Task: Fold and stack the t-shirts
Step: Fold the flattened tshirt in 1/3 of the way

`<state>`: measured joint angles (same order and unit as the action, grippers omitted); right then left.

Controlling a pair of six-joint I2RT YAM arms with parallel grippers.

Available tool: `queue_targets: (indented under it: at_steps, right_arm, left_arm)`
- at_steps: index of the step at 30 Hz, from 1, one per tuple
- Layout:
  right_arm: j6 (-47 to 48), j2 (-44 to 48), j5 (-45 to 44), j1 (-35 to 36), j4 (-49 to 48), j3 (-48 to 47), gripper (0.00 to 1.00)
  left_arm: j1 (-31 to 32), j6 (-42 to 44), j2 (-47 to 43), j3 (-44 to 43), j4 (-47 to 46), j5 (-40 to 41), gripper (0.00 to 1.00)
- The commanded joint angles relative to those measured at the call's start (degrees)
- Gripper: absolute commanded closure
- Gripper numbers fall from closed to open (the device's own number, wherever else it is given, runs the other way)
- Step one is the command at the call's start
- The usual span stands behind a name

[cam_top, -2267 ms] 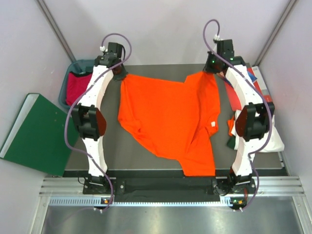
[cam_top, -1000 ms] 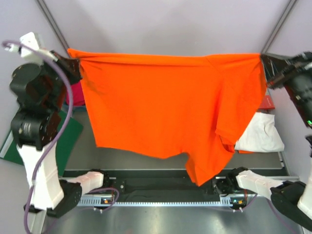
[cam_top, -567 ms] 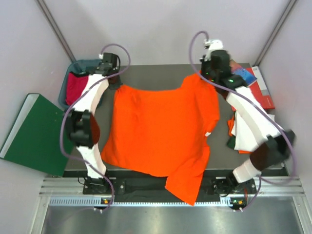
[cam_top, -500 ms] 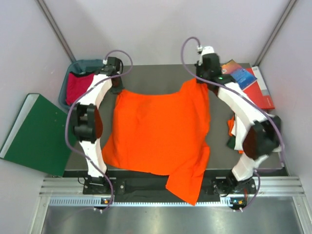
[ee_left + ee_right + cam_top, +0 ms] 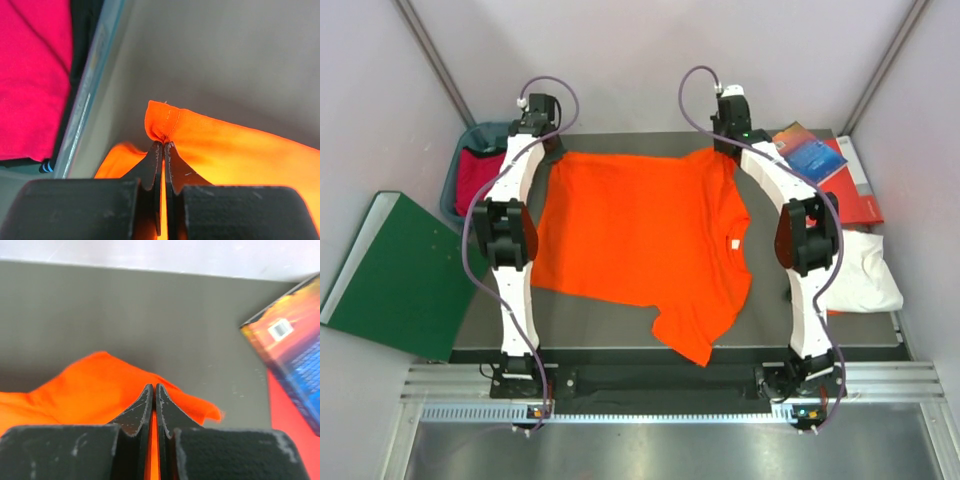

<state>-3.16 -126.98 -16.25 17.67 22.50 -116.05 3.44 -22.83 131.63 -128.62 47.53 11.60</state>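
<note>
arms are stretching to the far edge of the table (image 5: pixel 590 318), left gripper (image 5: pixel 163 144) and right gripper (image 5: pixel 152 386) each pinching the orange t-shirt (image 5: pixel 640 230); overhead, wrists are hiding the fingertips.

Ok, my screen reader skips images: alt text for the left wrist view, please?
The left tool pinches a hemmed corner of the orange shirt over the grey table. At the picture's left, a red shirt lies in a bin.

I see the dark grey table (image 5: pixel 590 322) bearing a spread bright orange t-shirt (image 5: pixel 640 225), white t-shirt (image 5: pixel 868 282), blue book (image 5: pixel 810 156), red book (image 5: pixel 857 192).
</note>
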Motion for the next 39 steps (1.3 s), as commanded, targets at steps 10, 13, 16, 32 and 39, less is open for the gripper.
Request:
queue_targets:
  at_steps: [10,13,16,32,39]
  right_arm:
    - [-3.4,17.7,3.9,-0.4,1.9,13.1,1.0]
    - [-3.6,21.9,5.3,1.2,5.5,19.0,1.0]
    - [-4.0,25.6,7.1,2.8,8.6,24.0,1.0]
    - [-7.7,25.9,22.5,11.4,27.6,33.1,1.0]
    - [-6.5,25.8,24.4,14.8,33.9,32.8,1.0]
  left_arm:
    - [-1.0,-2.7,-7.5,6.7,5.0,3.1,1.0]
    - [-1.3,-3.5,-7.7,6.9,6.9,3.4,1.0]
    - [-1.5,-4.2,-6.4,5.4,8.8,3.7,1.0]
    - [-1.4,-7.4,-5.9,5.4,10.7,0.3,0.01]
    - [-1.2,-6.6,-5.8,7.2,10.4,-3.1,0.01]
